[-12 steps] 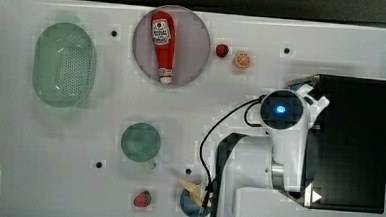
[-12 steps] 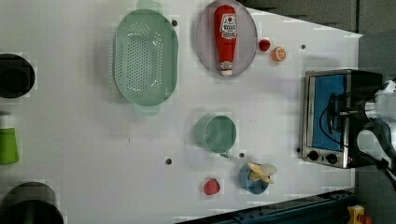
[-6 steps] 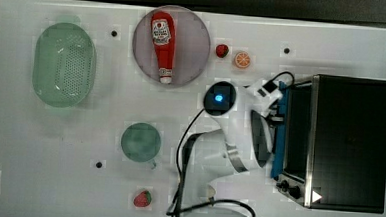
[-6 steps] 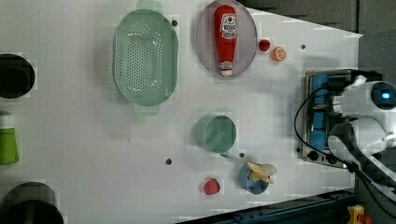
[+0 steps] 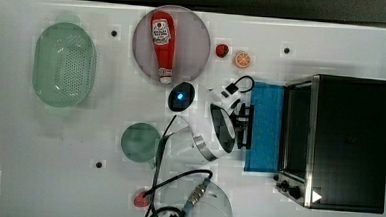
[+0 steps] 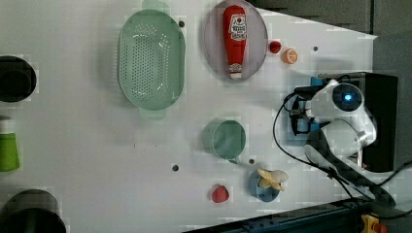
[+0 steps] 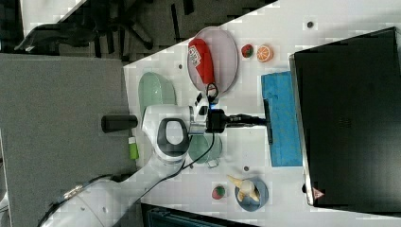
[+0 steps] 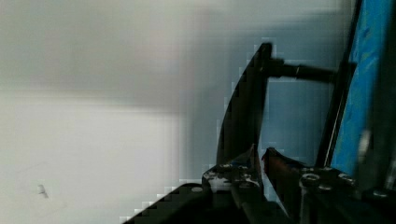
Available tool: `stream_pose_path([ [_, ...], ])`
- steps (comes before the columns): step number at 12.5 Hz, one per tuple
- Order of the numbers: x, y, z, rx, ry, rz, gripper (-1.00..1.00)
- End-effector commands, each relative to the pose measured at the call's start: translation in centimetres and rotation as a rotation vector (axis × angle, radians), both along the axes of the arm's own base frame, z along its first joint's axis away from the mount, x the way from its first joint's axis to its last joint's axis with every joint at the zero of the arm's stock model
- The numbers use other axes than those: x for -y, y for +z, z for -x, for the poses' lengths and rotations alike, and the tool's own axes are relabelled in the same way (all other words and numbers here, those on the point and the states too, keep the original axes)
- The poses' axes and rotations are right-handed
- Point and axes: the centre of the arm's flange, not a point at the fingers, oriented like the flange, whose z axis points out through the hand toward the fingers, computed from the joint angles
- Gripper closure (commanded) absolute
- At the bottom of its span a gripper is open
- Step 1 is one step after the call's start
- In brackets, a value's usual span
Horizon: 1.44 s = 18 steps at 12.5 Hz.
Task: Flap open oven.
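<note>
Lying on plate (image 5: 194, 43): ketchup bottle (image 5: 163, 43); colander (image 5: 63, 64) empty.

ketchup bottle (image 5: 163, 42) on plate (image 5: 194, 43)

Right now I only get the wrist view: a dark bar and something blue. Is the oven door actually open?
Observer: Yes. In the top view the oven has its blue door swung well open, still on its way down.
Operator: Where's the gripper?
Observer: In the right view the gripper is at the door's handle, on the door's far edge.
Operator: Anything close by?
Observer: The top view shows an orange slice and a strawberry, clear of the door.
</note>
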Motion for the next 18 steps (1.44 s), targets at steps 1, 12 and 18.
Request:
stream_pose_path([
  [1,0.6,0.1,0.2,0.041,-0.049,-0.001,0.65],
  [12,-2.9,1.8,-3.3,0.188,-0.165,-0.082,0.65],
  [18,-3.3,16.2,-5.5,0.369,-0.509,-0.328,0.65],
])
